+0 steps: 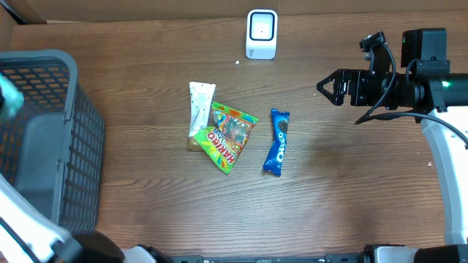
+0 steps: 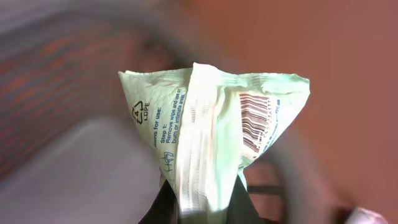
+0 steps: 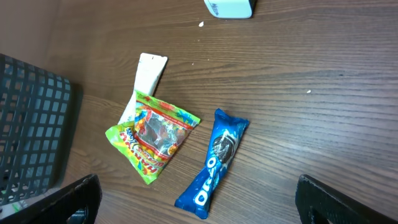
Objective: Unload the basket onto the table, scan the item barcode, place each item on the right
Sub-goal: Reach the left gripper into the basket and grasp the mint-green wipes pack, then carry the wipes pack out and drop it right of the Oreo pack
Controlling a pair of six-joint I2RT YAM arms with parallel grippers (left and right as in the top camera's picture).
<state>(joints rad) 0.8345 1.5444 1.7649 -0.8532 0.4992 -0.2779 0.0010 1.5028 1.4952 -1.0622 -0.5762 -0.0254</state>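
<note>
A pale green packet (image 2: 205,124) with a barcode (image 2: 254,121) on its right flap fills the left wrist view. My left gripper (image 2: 202,202) is shut on the packet's lower end. Overhead, the packet is a blurred greenish shape (image 1: 9,98) at the far left, above the basket. The white scanner (image 1: 262,33) stands at the table's back middle, and the right wrist view shows it as well (image 3: 230,7). My right gripper (image 1: 330,88) hovers open at the right, holding nothing; its dark fingers (image 3: 74,199) frame the table below.
A grey mesh basket (image 1: 51,146) fills the left side. Mid-table lie a white packet (image 1: 199,109), a Haribo bag (image 1: 228,135) and a blue Oreo pack (image 1: 277,142), all three also in the right wrist view, the Oreo pack (image 3: 214,162) nearest.
</note>
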